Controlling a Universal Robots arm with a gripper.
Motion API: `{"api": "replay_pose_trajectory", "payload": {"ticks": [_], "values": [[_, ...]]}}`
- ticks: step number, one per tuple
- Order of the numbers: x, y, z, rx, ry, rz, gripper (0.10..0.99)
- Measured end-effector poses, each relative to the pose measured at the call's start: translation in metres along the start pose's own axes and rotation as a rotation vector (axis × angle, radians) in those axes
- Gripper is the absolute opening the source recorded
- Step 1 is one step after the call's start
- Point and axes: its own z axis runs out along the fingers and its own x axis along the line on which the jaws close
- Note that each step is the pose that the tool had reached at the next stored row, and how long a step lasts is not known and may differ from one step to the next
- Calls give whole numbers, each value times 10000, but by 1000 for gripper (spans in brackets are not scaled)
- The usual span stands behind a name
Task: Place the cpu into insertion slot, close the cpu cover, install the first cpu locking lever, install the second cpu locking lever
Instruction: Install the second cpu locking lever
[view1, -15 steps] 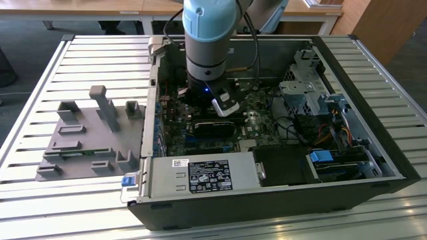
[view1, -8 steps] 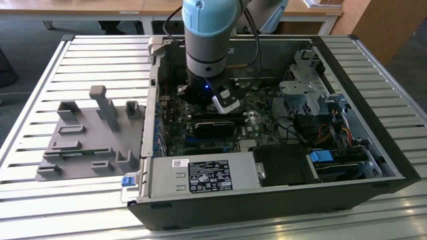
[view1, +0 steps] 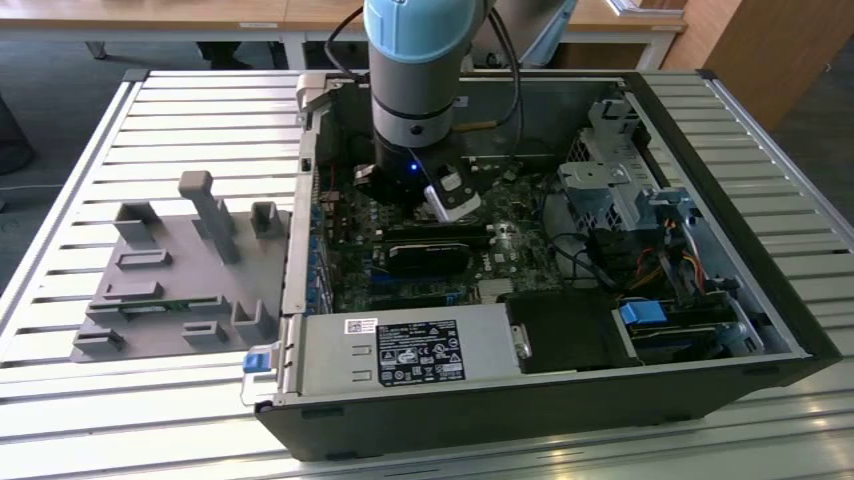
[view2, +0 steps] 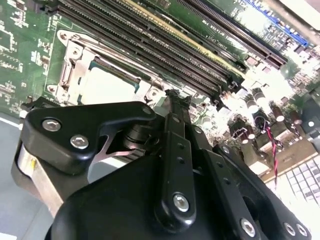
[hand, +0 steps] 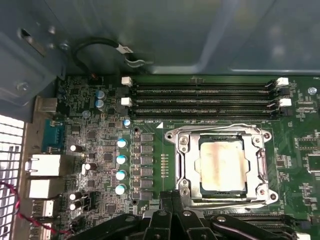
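CPU (hand: 222, 167) placement is already done: the pale, silvery-beige chip is seen lying flat inside the insertion slot (hand: 186, 150) on the green motherboard (hand: 100, 165), with the cpu cover (hand: 260, 162) lying down around it as a silvery frame, the chip's face showing through the cut-out middle. In the second wrist view the same chip (view2: 107, 85) is seen framed by the metal plate (view2: 70, 67).

The gripper (hand: 172, 200) is seen just beside the socket's edge, on a side facing memory slots (hand: 200, 97); its two black fingers (hand: 166, 205) are pressed together with no gap between them, and nothing is held. Whether the tips touch the socket frame cannot be told. In the second wrist view the tip (view2: 176, 96) is seen close to a corner of the frame, between the socket and the long black slots (view2: 165, 45).

In the exterior view the arm (view1: 420, 90) is lowered into the open computer case (view1: 747, 330), which lies on a slatted table (view1: 80, 400). A grey fixture (view1: 174, 275) stands on the table towards the exterior view's left, right beside the case.
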Motion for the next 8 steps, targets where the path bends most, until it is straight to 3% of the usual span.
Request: {"api": "replay_pose_trajectory", "payload": {"ticks": [4, 8], "values": [[0, 12, -59, 1, 1, -1, 106], [-1, 13, -60, -1, -1, -1, 106]]}}
